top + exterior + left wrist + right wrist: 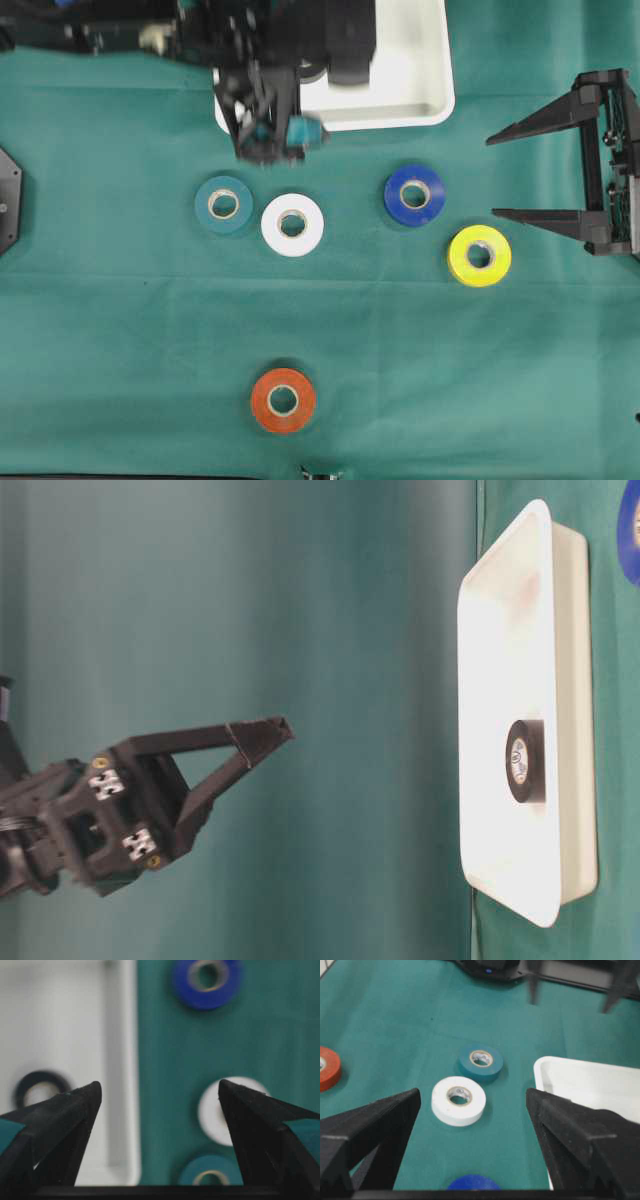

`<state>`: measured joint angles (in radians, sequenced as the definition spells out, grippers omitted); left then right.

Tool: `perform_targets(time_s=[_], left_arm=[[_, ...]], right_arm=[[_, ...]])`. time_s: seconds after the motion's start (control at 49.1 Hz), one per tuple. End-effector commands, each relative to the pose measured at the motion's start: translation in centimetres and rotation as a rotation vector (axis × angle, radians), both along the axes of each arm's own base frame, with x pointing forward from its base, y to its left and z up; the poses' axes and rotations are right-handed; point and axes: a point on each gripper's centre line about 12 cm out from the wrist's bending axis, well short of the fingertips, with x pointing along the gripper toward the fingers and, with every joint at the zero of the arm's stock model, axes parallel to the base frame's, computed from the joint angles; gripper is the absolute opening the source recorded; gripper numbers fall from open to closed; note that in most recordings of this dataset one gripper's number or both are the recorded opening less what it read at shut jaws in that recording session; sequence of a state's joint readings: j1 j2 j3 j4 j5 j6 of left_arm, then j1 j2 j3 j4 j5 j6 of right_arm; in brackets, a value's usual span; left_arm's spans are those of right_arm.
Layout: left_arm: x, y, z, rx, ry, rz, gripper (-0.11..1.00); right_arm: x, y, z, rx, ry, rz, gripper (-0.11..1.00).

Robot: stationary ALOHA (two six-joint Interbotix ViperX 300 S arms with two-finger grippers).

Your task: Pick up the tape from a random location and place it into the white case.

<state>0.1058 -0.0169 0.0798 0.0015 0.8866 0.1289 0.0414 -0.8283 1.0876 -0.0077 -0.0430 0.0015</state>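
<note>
The white case (400, 100) lies at the back of the green cloth, and a black tape roll (525, 762) rests inside it. My left gripper (270, 140) hovers over the case's front left corner, open and empty. In the left wrist view the gripper (159, 1085) straddles the case rim (120, 1060), with the black tape (40, 1091) behind its left finger. My right gripper (492, 176) stands open and empty at the right. It points at the white tape (458, 1100) and the blue tape (472, 1182).
Loose rolls lie on the cloth: teal (223, 204), white (292, 224), blue (414, 195), yellow (479, 256) and orange (283, 400). The teal and white rolls sit just in front of the left gripper. The yellow roll lies nearest the right gripper's lower finger.
</note>
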Motion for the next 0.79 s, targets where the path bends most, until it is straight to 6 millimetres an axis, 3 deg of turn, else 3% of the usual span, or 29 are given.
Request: perform_targets(time_s=[0.0, 0.163, 0.346, 0.773], left_arm=[[-0.1, -2.0, 1.8, -0.003, -0.06, -0.039, 1.0], [0.1, -5.2, 1.9, -0.027, -0.08, -0.085, 1.0], [0.1, -7.1, 1.9, -0.042, -0.084, -0.114, 1.0], [-0.8, -6.8, 2.2, -0.037, -0.095, -0.114, 1.0]], right_arm=[[0.3, 0.0, 1.1, 0.003, -0.029, 0.001, 0.92], [0.3, 0.1, 1.1, 0.003, -0.029, 0.003, 0.92], [0.3, 0.1, 1.1, 0.003, -0.031, 0.003, 0.92], [0.4, 0.1, 1.3, 0.003, -0.031, 0.003, 0.92]])
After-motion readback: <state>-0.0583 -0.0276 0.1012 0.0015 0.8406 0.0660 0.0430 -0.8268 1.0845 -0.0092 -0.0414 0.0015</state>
